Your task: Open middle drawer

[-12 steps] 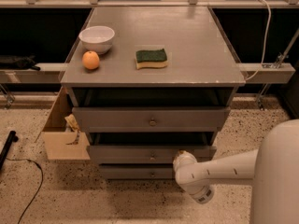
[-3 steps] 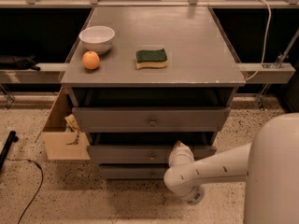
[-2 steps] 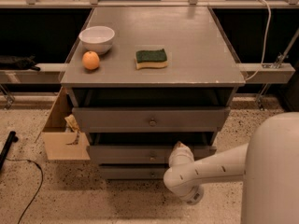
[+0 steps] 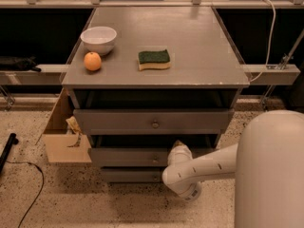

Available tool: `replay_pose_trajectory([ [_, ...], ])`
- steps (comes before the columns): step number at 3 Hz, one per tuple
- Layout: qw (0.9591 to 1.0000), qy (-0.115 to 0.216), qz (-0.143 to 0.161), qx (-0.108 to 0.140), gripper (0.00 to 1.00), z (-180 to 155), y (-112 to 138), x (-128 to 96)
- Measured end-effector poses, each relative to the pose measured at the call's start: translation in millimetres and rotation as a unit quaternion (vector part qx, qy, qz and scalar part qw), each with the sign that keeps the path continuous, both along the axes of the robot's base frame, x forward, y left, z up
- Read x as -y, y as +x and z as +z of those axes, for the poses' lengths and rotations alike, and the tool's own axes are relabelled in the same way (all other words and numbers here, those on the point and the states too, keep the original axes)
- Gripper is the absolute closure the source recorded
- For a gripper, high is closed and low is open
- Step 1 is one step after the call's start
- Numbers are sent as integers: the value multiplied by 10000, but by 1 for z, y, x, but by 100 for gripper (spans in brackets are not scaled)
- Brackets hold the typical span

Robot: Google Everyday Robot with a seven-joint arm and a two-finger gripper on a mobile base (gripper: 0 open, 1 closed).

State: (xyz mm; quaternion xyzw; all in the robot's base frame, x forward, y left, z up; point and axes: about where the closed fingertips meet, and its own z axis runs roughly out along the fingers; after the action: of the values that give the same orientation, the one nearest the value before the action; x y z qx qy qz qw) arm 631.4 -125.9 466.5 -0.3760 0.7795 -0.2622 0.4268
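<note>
Grey paint covers the cabinet point(image 4: 228, 103), whose flat top serves as the surface point(image 4: 199, 42). On its left part stand a white bowl point(image 4: 99, 39), an orange point(image 4: 92, 61) just in front of the bowl, and a sponge point(image 4: 154, 59), green on top and yellow beneath, lying a little to the right of both.

Three drawer fronts show below. The top drawer point(image 4: 114, 121) is the widest and carries a small round knob point(image 4: 155, 124) at its centre. The middle drawer point(image 4: 126, 156) lies directly under it, narrower, with a dark gap above its front and its own knob point(image 4: 154, 159) at centre. The bottom drawer point(image 4: 130, 175) is the narrowest and sits lowest, near the floor point(image 4: 95, 203).

A white arm point(image 4: 209, 167) reaches in from the lower right, bent at a rounded elbow low in front of the cabinet. The tool point(image 4: 177, 149) is at the front of the middle drawer, just right of that drawer's knob, near the upper edge of the front. Whether the tool is apart or together cannot be told, but it does not touch the knob.

Left of the cabinet an open cardboard box point(image 4: 64, 148) rests on the speckled floor, and a black cord point(image 4: 33, 184) trails across the floor in the lower left corner.
</note>
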Motion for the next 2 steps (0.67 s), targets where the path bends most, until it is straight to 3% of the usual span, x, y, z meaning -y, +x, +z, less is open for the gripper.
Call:
replay_pose_trajectory([
  [2,9998,-133,85,153,100,-9,31,-12],
])
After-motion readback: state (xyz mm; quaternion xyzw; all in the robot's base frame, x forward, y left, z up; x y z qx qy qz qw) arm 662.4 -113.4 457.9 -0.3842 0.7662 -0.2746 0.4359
